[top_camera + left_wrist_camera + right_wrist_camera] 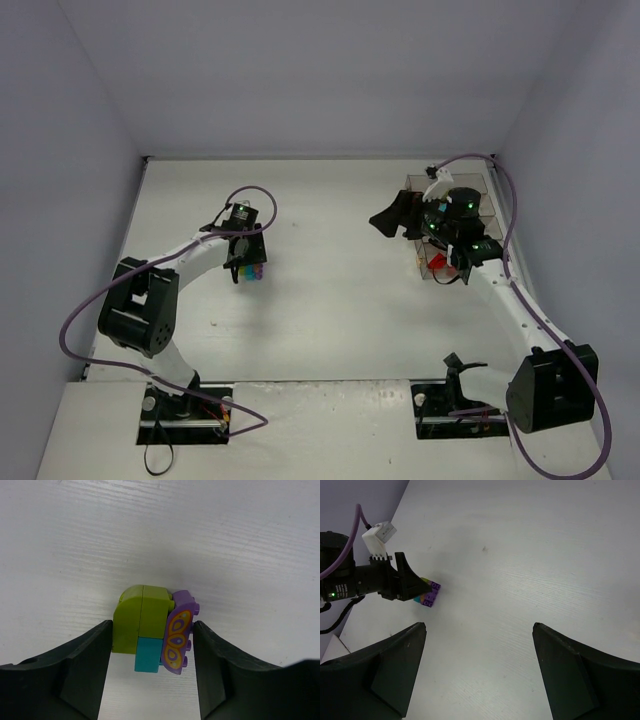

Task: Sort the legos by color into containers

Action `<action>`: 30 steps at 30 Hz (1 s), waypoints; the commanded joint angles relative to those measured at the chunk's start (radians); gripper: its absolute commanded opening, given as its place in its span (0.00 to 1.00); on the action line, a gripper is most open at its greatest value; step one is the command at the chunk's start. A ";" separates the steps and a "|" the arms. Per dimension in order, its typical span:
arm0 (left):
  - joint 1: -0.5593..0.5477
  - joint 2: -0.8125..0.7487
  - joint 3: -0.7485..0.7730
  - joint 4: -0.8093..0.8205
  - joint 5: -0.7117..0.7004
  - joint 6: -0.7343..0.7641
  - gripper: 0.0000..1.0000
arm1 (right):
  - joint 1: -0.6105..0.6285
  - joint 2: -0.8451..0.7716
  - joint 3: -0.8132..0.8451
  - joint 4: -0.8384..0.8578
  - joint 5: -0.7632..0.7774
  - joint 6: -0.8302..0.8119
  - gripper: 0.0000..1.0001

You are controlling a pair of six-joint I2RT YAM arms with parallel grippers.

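A lime, teal and purple clump [150, 630] lies at nine o'clock. Clear containers [478, 188] at two o'clock hold a red brick [437, 263].

From above, your right arm [520, 300] covers only part of the containers [478, 188], so you can still see the red brick; the left pincer [246, 267] hides all but an edge of the lego clump [255, 271].

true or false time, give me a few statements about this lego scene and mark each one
1. The left claw has a brick clump between its fingers. True.
2. That clump is all red. False: it is lime green, teal and purple.
3. The right claw is open and empty. True.
4. The containers sit on the left claw's side of the table. False: they are on the right, below the right claw.
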 commanded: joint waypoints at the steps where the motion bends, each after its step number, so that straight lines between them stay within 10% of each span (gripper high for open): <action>1: -0.001 0.006 0.011 0.031 0.033 0.001 0.49 | 0.021 0.005 0.008 0.042 0.004 -0.004 0.84; 8: -0.002 -0.014 0.002 0.039 0.052 -0.005 0.40 | 0.045 0.020 0.017 0.033 0.015 -0.005 0.84; 22: -0.001 0.031 0.031 0.018 0.079 0.006 0.70 | 0.065 0.056 0.026 0.033 0.030 -0.005 0.84; 30: -0.001 0.026 0.034 0.033 0.093 0.006 0.57 | 0.079 0.071 0.034 0.033 0.036 -0.010 0.84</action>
